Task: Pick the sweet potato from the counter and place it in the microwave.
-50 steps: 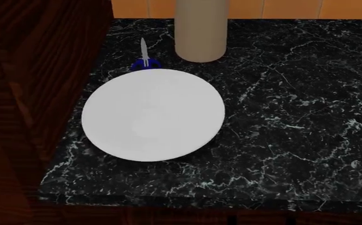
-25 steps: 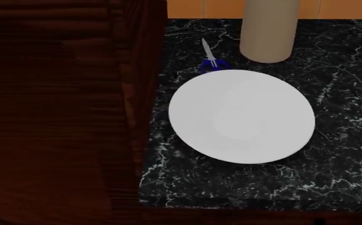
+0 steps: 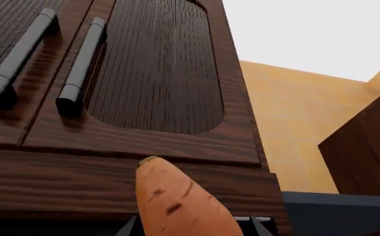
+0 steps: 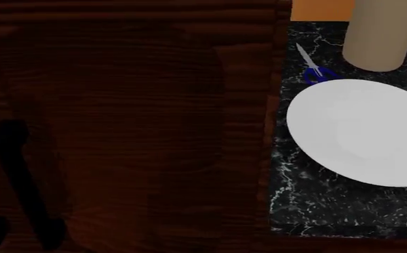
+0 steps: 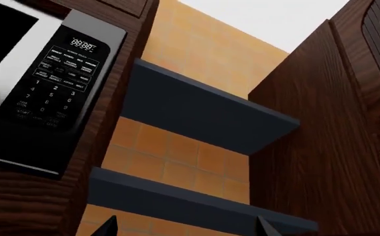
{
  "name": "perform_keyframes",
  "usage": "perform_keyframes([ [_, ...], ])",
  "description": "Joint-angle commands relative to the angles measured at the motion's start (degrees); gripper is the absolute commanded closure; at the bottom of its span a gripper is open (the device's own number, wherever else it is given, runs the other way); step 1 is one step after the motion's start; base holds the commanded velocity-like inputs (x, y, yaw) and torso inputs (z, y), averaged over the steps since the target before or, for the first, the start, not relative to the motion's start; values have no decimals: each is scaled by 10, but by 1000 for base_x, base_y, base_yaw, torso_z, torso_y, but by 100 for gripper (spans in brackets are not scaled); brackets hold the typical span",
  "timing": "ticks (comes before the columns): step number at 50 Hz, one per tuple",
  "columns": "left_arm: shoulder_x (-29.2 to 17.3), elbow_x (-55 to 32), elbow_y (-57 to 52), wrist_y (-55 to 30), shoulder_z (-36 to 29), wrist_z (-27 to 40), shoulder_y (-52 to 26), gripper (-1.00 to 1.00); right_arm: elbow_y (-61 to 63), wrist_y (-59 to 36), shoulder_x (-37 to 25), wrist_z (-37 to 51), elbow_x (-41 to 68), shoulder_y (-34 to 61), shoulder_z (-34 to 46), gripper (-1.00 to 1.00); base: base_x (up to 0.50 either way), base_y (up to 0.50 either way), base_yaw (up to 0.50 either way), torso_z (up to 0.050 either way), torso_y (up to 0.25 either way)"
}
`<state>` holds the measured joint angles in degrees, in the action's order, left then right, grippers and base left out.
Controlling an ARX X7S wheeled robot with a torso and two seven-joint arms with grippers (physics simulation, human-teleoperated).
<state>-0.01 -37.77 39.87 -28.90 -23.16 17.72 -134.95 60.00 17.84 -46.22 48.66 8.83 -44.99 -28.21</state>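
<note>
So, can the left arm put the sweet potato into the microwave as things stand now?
Probably not yet. The left claw holds the sweet potato facing closed cabinet doors; the microwave shows only in the right wrist view.

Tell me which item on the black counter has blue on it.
The scissors, lying behind the white plate, to the left of the beige cylinder: their handles are blue, while the other two are plain white and beige.

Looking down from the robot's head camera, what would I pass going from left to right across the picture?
Black cabinet handle → dark wood cabinet panel → blue-handled scissors → white plate, with a beige cylinder behind it; the scissors, plate and cylinder are on the black counter.
</note>
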Motion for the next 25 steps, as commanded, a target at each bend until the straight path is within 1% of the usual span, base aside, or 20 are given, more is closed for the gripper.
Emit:
perform_keyframes([
  [1, 0, -10, 1, 2, 3, 7, 0, 100, 0, 4, 12, -9, -4, 0, 3, -100, 0, 500, 0, 0, 0],
  [25, 0, -19, 1, 6, -6, 11, 0, 100, 0, 17, 48, -39, -11, 0, 2, -100, 0, 500, 0, 0, 0],
])
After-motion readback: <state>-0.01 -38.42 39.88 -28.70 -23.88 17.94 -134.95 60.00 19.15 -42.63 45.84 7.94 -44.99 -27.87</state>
